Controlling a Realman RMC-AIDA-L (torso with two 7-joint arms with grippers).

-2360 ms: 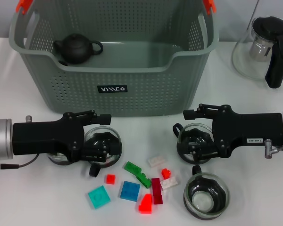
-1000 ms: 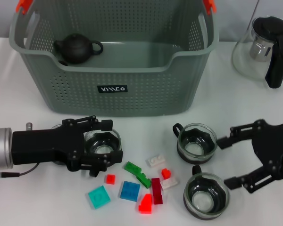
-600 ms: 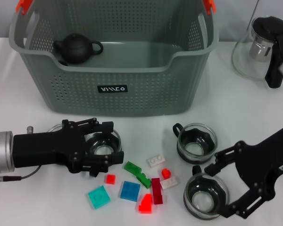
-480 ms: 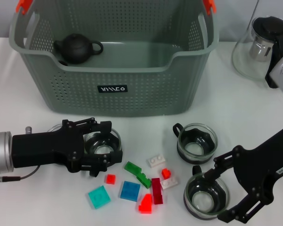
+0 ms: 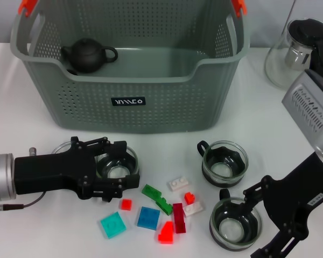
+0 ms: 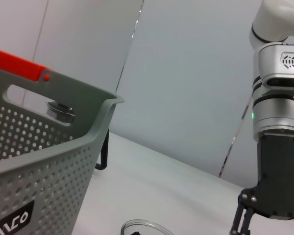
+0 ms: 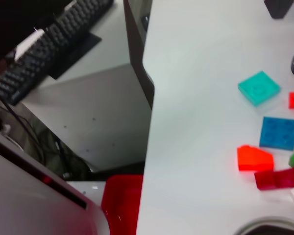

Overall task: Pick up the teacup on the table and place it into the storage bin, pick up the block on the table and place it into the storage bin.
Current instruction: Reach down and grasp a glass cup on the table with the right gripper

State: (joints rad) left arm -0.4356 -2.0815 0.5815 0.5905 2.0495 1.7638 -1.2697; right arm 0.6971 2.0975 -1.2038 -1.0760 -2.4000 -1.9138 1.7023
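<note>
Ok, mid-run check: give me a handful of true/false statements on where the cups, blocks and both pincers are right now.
1. The left pincer hovers above a glass teacup near the storage bin. True.
2. The storage bin holds nothing. False: a dark teapot sits inside, at its left rear.
3. The right pincer is at the nearest teacup, open, with one finger at its right rim. True.
4. All the blocks are already in the bin. False: the blue block, teal block and others lie on the table.
5. The glass jug stands inside the bin. False: it stands on the table, right of the bin.
</note>
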